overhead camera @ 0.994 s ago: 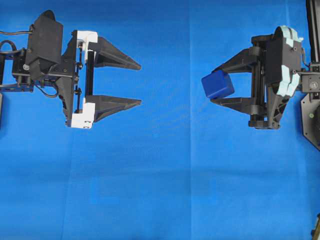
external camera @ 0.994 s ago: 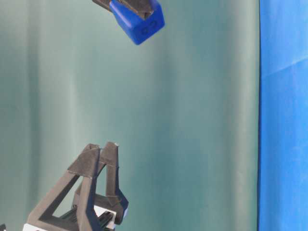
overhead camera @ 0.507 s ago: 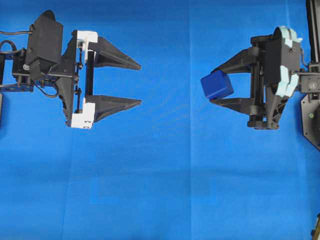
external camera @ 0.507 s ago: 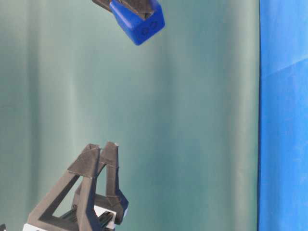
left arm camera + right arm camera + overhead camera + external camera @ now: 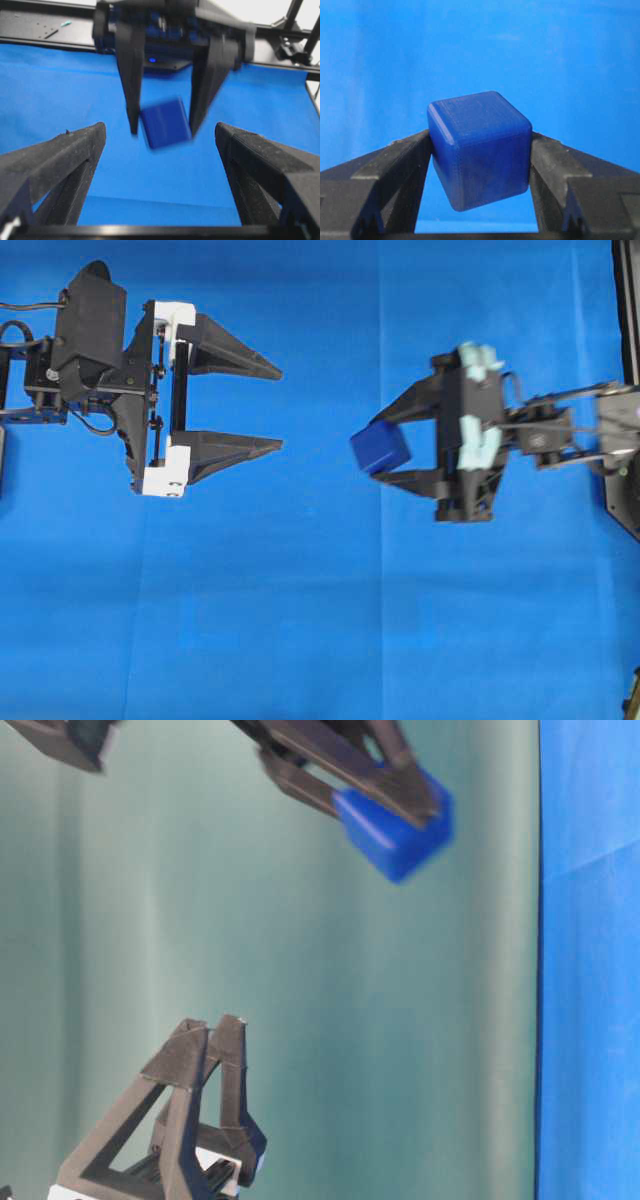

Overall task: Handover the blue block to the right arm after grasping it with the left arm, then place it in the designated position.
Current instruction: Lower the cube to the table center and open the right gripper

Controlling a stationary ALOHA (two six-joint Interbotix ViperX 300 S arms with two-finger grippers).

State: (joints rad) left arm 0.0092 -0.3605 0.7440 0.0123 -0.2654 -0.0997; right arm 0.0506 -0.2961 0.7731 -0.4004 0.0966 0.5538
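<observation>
In the right wrist view we see the right gripper (image 5: 480,165) clamped on the blue block (image 5: 479,154), which sits tilted between the fingers (image 5: 395,170), over the blue cloth (image 5: 570,60). Beyond it, the left gripper (image 5: 278,406) has its fingers wide apart and holds nothing. We judge placement as the remaining step. The tilted grip risks a slip or a landing on an edge, with a roll off position.

1. A bright blue cloth (image 5: 300,620) covers the whole work surface, with faint fold lines.
2. A pale green backdrop (image 5: 300,970) with soft vertical folds fills the table-level view.
3. Even light, no hard shadows.
</observation>
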